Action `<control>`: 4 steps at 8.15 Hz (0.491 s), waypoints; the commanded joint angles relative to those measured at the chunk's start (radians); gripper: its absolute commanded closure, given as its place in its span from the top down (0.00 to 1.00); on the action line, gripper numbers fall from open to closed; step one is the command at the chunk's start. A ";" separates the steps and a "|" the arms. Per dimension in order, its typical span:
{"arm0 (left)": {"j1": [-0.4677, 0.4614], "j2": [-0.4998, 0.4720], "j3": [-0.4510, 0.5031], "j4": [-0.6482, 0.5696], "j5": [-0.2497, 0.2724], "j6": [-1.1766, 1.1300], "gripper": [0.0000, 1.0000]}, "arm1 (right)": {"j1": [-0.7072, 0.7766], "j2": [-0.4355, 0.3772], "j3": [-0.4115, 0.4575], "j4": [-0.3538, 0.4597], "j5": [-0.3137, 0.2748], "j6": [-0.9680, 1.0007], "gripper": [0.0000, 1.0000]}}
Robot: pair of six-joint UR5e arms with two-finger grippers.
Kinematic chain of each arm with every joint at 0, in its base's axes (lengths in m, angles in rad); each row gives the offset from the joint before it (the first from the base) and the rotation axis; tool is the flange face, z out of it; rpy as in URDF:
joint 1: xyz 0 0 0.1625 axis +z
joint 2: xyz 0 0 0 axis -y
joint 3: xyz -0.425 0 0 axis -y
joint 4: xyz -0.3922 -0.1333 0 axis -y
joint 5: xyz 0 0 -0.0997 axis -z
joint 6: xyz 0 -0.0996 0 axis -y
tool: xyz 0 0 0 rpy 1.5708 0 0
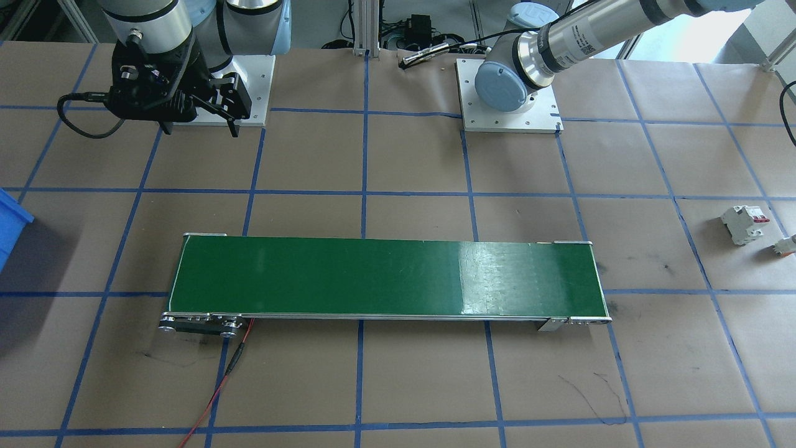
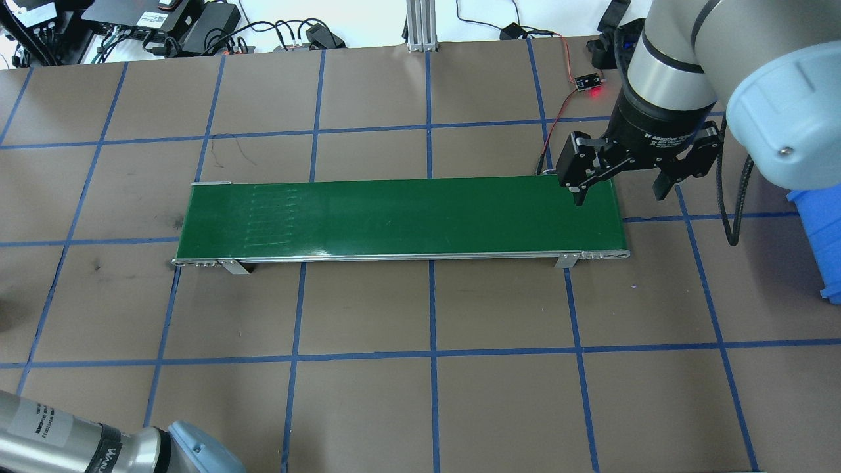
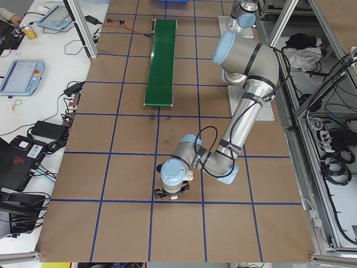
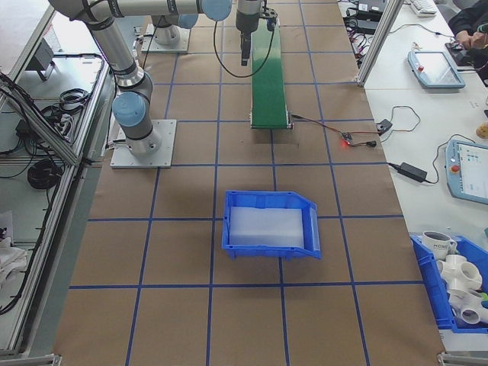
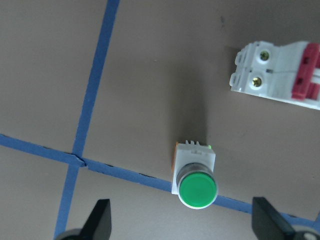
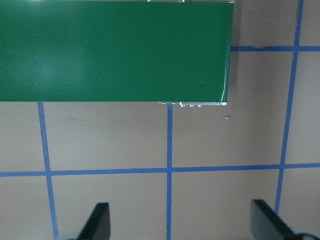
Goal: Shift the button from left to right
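Note:
The button [image 5: 196, 180], with a green round cap, white body and orange base, lies on the brown table across a blue tape line; it also shows small at the edge as the button [image 1: 785, 246]. My left gripper [image 5: 182, 225] hangs open above it, one finger on each side and nothing between them; the left gripper [image 3: 172, 194] is low over the table, well off the belt's end. The green belt [image 2: 401, 217] is bare. Over its other end my right gripper [image 2: 619, 196] is open and empty, also seen as the right gripper [image 6: 182, 220].
A white circuit breaker [image 5: 280, 75] with red levers lies close beside the button, also seen as the breaker [image 1: 744, 224]. A blue bin [image 4: 271, 225] sits beyond the belt's right end. A red wire [image 1: 217, 386] runs from the belt's motor end.

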 commanded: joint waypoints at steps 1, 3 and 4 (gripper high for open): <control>0.000 -0.010 -0.004 0.018 -0.001 0.003 1.00 | 0.000 0.000 0.000 0.000 -0.003 0.001 1.00; 0.000 -0.012 -0.005 0.014 0.003 -0.005 1.00 | 0.000 0.000 0.000 0.000 -0.006 -0.002 1.00; 0.000 -0.013 -0.007 0.011 0.003 -0.005 1.00 | 0.000 0.000 0.000 -0.001 -0.006 -0.002 1.00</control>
